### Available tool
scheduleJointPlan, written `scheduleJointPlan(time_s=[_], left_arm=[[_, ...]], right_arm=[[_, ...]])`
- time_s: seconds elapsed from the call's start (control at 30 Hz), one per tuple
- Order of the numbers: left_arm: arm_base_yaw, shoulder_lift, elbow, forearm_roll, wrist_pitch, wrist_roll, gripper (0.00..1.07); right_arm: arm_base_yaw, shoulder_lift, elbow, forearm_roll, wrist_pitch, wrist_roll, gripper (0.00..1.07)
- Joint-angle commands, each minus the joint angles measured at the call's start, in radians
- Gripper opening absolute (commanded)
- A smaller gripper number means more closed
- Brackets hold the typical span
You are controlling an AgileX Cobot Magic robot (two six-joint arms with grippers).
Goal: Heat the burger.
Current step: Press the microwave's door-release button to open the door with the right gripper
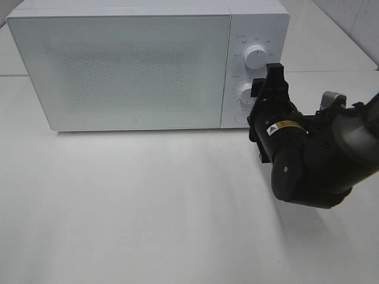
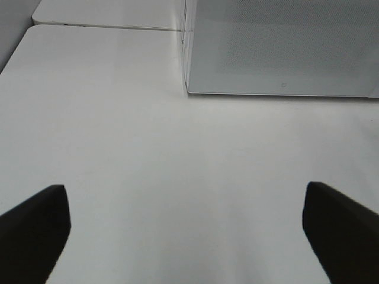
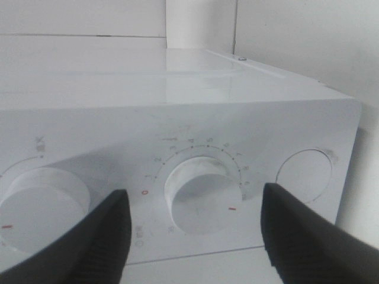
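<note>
At the microwave's lower dial, the right claw stands released, fingers spread either side, gripping nothing.

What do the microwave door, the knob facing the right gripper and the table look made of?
The microwave door is a glossy white panel, likely glass or plastic, with fine dotted mesh. The knob looks like matte white plastic, smoothly moulded. The table has a smooth white top, probably laminate: soft reflections, no grain.
</note>
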Motion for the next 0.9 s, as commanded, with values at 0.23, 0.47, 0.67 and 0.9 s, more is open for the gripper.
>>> scheduleJointPlan(time_s=[0.23,0.47,0.67,0.9], left_arm=[[0.003,-0.015,0.002,-0.004,0.001,0.000,1.00],[0.003,-0.015,0.002,-0.004,0.001,0.000,1.00],[0.003,-0.015,0.002,-0.004,0.001,0.000,1.00],[0.003,-0.015,0.002,-0.004,0.001,0.000,1.00]], right_arm=[[-0.006,-0.171,0.122,-0.067,0.035,-0.447,0.65],[-0.008,-0.358,0.157,-0.101,0.409,-1.019,0.65],[-0.008,-0.447,0.157,-0.099,0.645,-1.323,0.65],[-0.008,-0.515,0.157,-0.098,0.946,-1.573,0.65]])
